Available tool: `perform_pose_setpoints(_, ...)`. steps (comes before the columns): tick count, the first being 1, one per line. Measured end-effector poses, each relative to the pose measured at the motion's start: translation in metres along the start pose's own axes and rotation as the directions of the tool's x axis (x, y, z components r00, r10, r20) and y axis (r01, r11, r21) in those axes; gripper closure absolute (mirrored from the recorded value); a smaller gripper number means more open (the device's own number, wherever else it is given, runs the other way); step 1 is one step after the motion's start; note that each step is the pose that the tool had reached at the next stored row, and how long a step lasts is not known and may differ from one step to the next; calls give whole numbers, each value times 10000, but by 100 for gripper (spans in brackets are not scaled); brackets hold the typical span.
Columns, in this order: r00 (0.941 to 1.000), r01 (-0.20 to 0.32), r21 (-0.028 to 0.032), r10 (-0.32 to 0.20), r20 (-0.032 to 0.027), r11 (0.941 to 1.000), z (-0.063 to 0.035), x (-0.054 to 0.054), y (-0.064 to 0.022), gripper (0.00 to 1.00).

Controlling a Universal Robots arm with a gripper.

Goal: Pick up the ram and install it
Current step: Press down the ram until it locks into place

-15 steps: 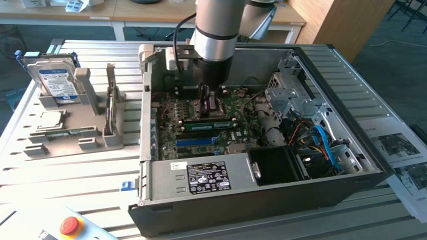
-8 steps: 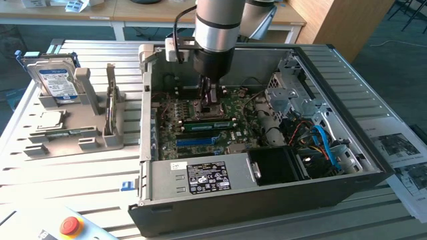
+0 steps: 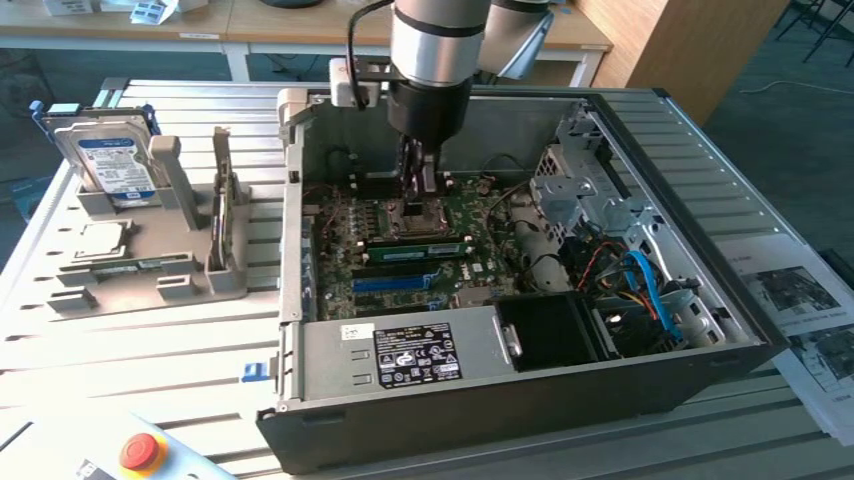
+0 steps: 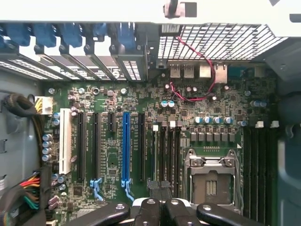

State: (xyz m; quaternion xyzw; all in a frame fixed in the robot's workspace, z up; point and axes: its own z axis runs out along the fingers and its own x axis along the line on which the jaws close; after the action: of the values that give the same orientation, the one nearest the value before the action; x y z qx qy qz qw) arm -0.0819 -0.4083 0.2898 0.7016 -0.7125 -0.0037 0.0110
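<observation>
Reaching down into the open computer case (image 3: 747,330), the arm's gripper (image 3: 424,210) hung low over the green circuit board, close to the empty processor socket (image 3: 424,222). Its fingers (image 4: 148,207) were pressed together. Seen from the wrist, they sat above the black memory slots (image 4: 167,155), which ran between the socket (image 4: 210,176) and the long blue slot (image 4: 125,146).

The ram (image 3: 420,249) stood on its long edge on the board, in the row of slots between the socket and the blue slot (image 3: 400,281). It was well below the gripper's tip. The fingers were not touching it.

A white slot (image 4: 65,141) lay further out past the blue one, near a bundle of coloured wires (image 4: 28,186). A thin red wire (image 4: 207,75) looped beside the rear ports.

In the exterior view a labelled power supply (image 3: 400,350) filled the case's near corner, and a blue cable (image 3: 654,290) curved among the drive cages on that view's right. On that view's left, well apart from the case, a grey holder (image 3: 187,255) stood on the slatted table (image 3: 134,340). It carried an upright hard drive (image 3: 114,165) and a square silver chip (image 3: 100,240). A red button (image 3: 140,452) sat at the table's near edge.
</observation>
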Motion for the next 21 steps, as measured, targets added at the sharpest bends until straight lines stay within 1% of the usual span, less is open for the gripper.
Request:
perform_pose_setpoints(8,10000,-1,0,1,-10,10000,-146,1,2,90)
perform_pose_setpoints(15,10000,-1,-1,1,-22,10000,-245,3,4,90)
perform_pose_setpoints(18,10000,-1,-2,1,-27,10000,-285,3,5,90)
perform_pose_setpoints(21,10000,-1,-1,1,-24,10000,-291,3,5,90)
